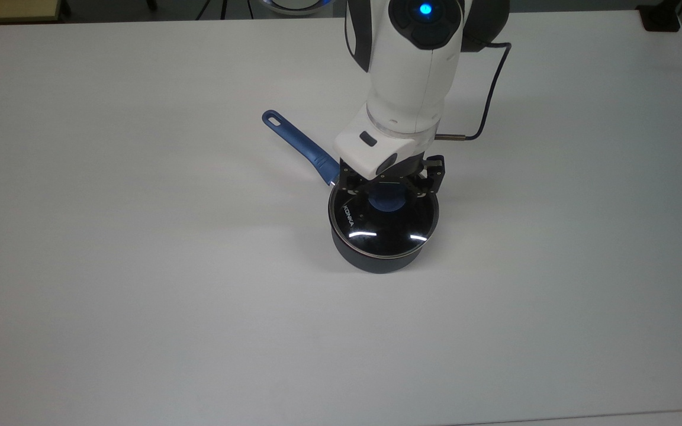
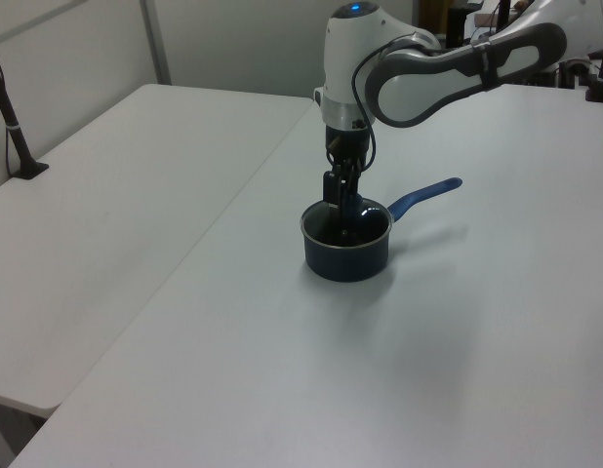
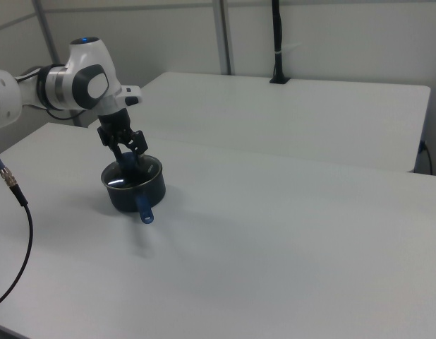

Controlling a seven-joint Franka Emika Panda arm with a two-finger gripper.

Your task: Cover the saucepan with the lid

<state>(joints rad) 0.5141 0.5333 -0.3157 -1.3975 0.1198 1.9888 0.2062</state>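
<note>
White and bare for most of its spread, the table (image 1: 140, 266) carries one pan (image 1: 379, 257) and one lid (image 1: 383, 222), with one arm (image 1: 409, 77) reaching over them. In the top view the pan stands a little right of the middle, and its single blue handle (image 1: 299, 144) runs out toward 10 o'clock, ending in a loop hole. The lid lies flat on the pan's mouth, its steel rim seated all round and the white lettering showing at the 9 o'clock side of the glass. One tool (image 1: 389, 188) hangs just above the lid's blue knob (image 1: 387, 202), at the 12 o'clock part of the lid; its two fingers (image 1: 433, 177) stand apart on either side of the knob with a gap showing, so it is spread and has hold of nothing. The arm's black gripper covers the far edge of the lid but not the root of the handle in the top view. One black cable (image 1: 483, 112) loops from the arm toward 3 o'clock and ends in a metal plug above the table. In the left view a second table (image 2: 106, 195) stands alongside at 9 o'clock, with a dark post (image 2: 11, 117) clamped at its edge. In the right view the handle points toward the camera, and another table (image 3: 310, 113) with an upright black post (image 3: 277, 42) lies behind, at 12 o'clock.
</note>
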